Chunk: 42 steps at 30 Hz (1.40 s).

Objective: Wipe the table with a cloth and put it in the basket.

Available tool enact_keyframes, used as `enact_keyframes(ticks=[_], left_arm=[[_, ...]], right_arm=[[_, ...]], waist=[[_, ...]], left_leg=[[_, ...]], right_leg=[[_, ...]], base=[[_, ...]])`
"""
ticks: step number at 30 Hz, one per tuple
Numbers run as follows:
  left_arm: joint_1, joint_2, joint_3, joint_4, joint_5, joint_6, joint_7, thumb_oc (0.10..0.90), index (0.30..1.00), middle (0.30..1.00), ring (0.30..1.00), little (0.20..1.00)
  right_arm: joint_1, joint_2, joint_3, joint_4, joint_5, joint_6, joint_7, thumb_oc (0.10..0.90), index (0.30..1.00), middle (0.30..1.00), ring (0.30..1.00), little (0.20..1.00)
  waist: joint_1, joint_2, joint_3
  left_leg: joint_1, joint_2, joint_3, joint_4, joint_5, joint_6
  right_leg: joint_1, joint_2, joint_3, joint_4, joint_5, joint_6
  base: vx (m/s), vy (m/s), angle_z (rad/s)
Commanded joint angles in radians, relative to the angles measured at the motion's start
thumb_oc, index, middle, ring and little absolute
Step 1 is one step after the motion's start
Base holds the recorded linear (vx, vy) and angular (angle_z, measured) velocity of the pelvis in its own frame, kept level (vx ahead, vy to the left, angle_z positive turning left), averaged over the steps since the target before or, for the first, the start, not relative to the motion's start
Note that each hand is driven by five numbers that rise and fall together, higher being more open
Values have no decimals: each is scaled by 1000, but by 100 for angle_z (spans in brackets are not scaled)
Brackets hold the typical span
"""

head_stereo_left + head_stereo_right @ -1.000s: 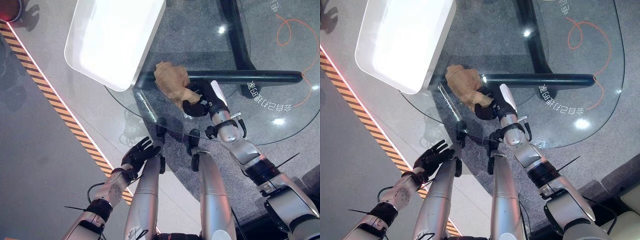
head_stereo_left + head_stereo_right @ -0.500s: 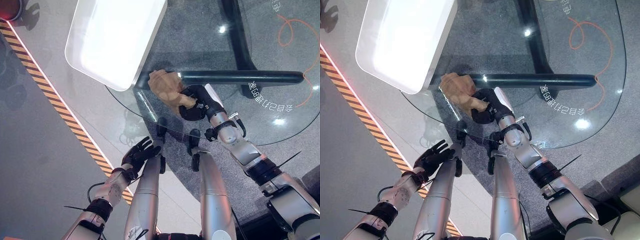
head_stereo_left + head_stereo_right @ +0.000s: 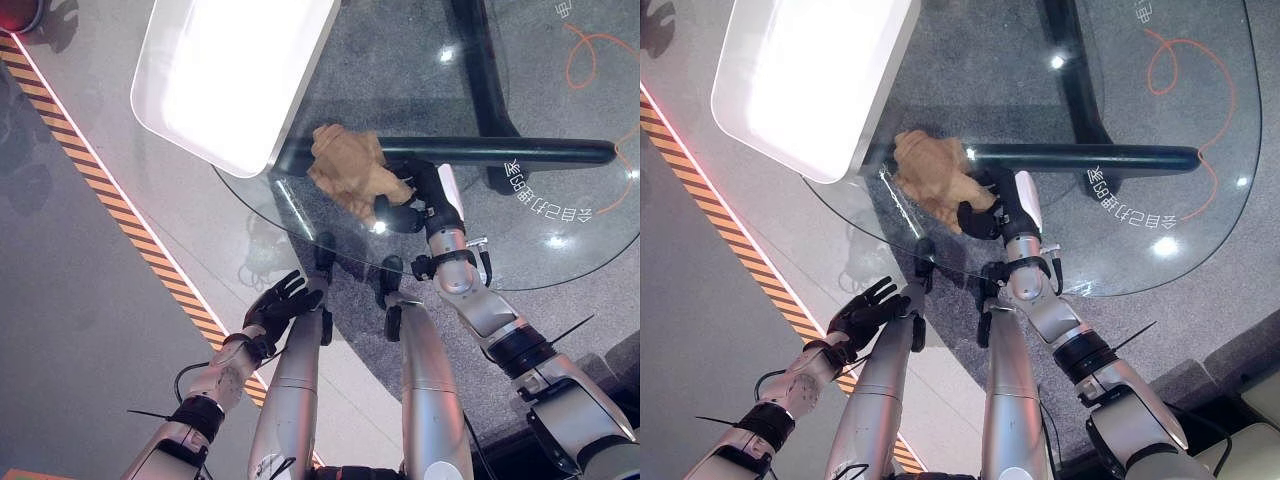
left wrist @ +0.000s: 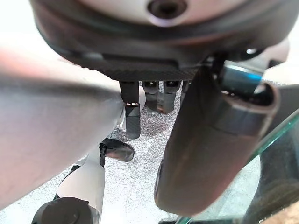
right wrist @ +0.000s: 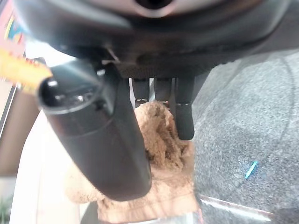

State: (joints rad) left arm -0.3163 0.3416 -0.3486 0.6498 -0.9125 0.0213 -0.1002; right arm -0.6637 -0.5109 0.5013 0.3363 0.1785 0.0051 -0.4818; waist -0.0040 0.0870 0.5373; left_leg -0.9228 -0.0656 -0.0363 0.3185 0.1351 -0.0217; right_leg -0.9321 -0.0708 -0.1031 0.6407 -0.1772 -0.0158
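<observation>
- Cloth's resting place, the round clear glass desk, is the biggest thing before me.
- White rectangular plastic basket sits at the desk's far left edge.
- Crumpled tan cloth lies bunched on the glass just beside that basket.
- My right hand curls onto the cloth.
- My left hand hangs off the desk, fingers spread, empty.

1. The scene is viewed from overhead by both eye views, facing steeply down; the glass table, white basket and cloth are shared.
2. Each hand is looked along from very close by its wrist view.
</observation>
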Motion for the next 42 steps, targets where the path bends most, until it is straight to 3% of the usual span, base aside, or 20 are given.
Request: enact_keyframes(ticks=[1, 3, 4, 6, 7, 9, 17, 28, 42], left_arm=[[144, -62, -121, 37, -9, 50, -6, 800, 900, 900, 900, 900], [128, -59, -111, 35, -11, 47, -7, 800, 900, 900, 900, 900], [148, -55, -116, 34, -15, 43, -12, 800, 900, 900, 900, 900], [133, -51, -109, 29, -18, 42, -12, 800, 900, 900, 900, 900], [153, -50, -118, 24, -20, 43, -7, 800, 900, 900, 900, 900], [157, -47, -120, 16, -21, 43, -3, 800, 900, 900, 900, 900], [156, -37, -111, -6, -34, 38, 4, 800, 900, 900, 900, 900], [167, -14, -113, -34, -43, 43, 11, 800, 900, 900, 900, 900], [166, -6, -100, -39, -47, 44, 13, 800, 900, 900, 900, 900]], right_arm=[[-11, -103, -224, 32, 39, -25, -188, 100, 300, 300, 300, 200], [-27, -117, -251, 38, 47, -26, -204, 100, 300, 300, 300, 200], [-4, -125, -263, 46, 58, -35, -218, 100, 300, 300, 300, 200], [-13, -132, -279, 52, 64, -46, -232, 100, 300, 300, 300, 200], [16, -136, -293, 66, 80, -68, -250, 100, 300, 300, 300, 200], [29, -138, -311, 70, 95, -86, -282, 100, 300, 300, 300, 200], [67, -151, -402, 72, 133, -147, -407, 100, 300, 300, 300, 200], [109, -204, -496, 122, 185, -173, -558, 100, 300, 300, 300, 200], [181, -173, -565, 136, 215, -194, -683, 100, 300, 300, 300, 200]], waist=[[-11, 11, -17], [-16, 8, -17], [-16, 11, -17], [-19, 9, -17], [-19, 11, -17], [-21, 11, -17], [-36, 9, -17], [-44, 6, -17], [-58, 8, -17]], left_leg=[[5, -36, 97, 188, -235, 80], [-31, -38, 105, 181, -205, 83], [0, -36, 98, 189, -237, 79], [-34, -37, 106, 184, -209, 82], [0, -35, 98, 191, -242, 80], [-3, -34, 99, 194, -245, 80], [-35, -38, 110, 182, -216, 85], [-26, -38, 113, 168, -216, 90], [-11, -37, 115, 154, -209, 83]], right_leg=[[-21, 59, 42, -177, 174, 47], [-53, 56, 40, -191, 205, 41], [-24, 59, 44, -180, 175, 47], [-54, 55, 42, -192, 204, 41], [-23, 58, 47, -183, 175, 48], [-25, 58, 48, -181, 174, 48], [-52, 57, 53, -204, 208, 42], [-42, 60, 62, -221, 216, 45], [-23, 61, 69, -236, 219, 45]], base=[[0, 0, 0], [-25, -10, 0], [6, -10, -9], [7, -15, -10], [9, -20, -5], [31, -9, -1], [-17, -5, -3], [0, -2, -1], [-7, -5, -2]])
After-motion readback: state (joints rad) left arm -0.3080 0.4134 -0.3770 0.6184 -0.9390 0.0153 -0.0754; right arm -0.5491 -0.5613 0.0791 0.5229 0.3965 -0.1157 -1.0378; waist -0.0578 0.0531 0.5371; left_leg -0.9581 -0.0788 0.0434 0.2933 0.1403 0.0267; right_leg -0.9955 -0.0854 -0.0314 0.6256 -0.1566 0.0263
